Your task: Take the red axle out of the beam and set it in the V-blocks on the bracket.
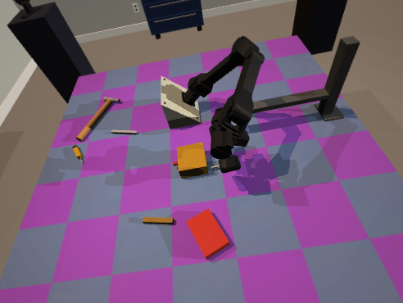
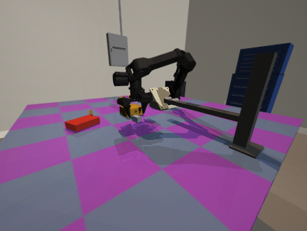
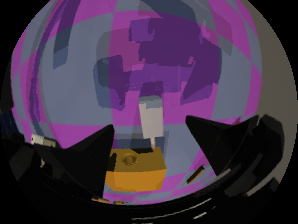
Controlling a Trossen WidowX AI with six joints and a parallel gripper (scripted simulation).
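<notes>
The pincer (image 1: pixel 236 152) (image 2: pixel 136 114) (image 3: pixel 150 123) is spread wide, presumably so the grey-handled pin (image 1: pixel 215 166) (image 2: pixel 136 118) (image 3: pixel 151 117) between its fingers can be freed, while the red axle (image 1: pixel 175 163) is seated in the beam (image 1: pixel 192 156) (image 2: pixel 132 110) (image 3: pixel 136 180), protruding beyond its far side.

Chk'd tbl (image 1: pixel 143 270) (image 2: pixel 125 200) (image 3: pixel 75 95) w/ hammer (image 1: pixel 97 119), orange blk (image 1: pixel 192 159) (image 2: pixel 132 110) (image 3: pixel 136 179) & red blk (image 1: pixel 208 233) (image 2: pixel 82 122) on top.

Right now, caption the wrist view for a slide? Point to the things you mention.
Open gripper (image 1: pixel 229 153) (image 2: pixel 136 110) (image 3: pixel 150 123), fingers either side of a pale block (image 2: pixel 136 118) (image 3: pixel 151 117), with an orange block (image 1: pixel 192 157) (image 2: pixel 131 110) (image 3: pixel 136 179) beyond.
</notes>
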